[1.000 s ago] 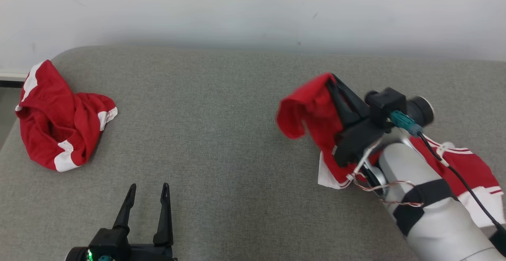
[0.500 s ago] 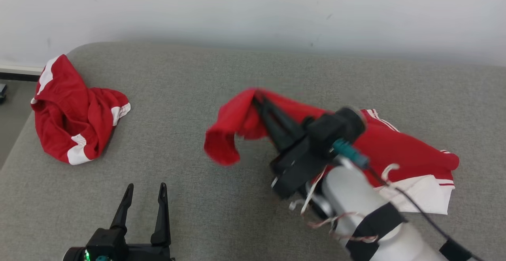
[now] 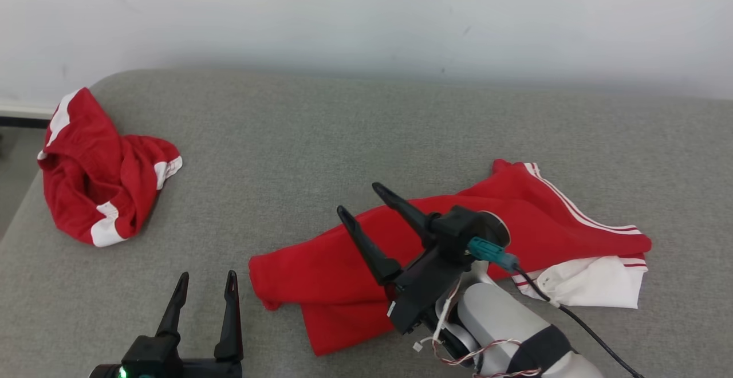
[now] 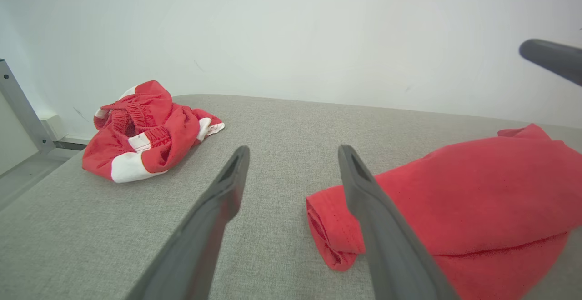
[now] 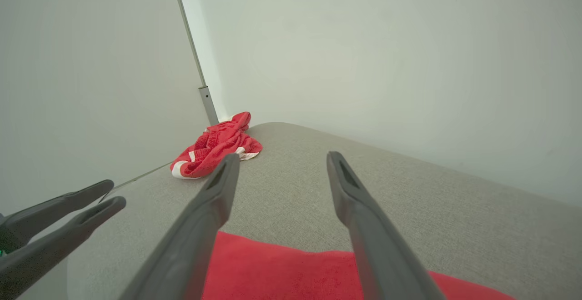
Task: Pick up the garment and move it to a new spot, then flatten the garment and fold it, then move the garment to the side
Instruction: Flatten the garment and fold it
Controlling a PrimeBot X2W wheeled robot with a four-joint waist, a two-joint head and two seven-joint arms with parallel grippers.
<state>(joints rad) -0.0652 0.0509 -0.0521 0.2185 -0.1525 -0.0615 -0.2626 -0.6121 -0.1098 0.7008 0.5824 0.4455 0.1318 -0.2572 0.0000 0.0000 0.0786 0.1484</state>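
Red garment w/ white striped trim (image 3: 320,292) was found lying spread on grey fabric cushion (image 3: 320,137), centre-right, twd near edge. R gripper (image 3: 359,199) was seen above it, fingers wide apart, nothing held. L gripper (image 3: 207,276) was noted near-left, likewise wide, empty. Crumpled red-and-white shorts (image 3: 97,177) were observed far left, well apart.

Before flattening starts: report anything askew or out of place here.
The red garment lies rumpled, its left end doubled over; the red shorts sit crumpled at the left edge of the grey surface.
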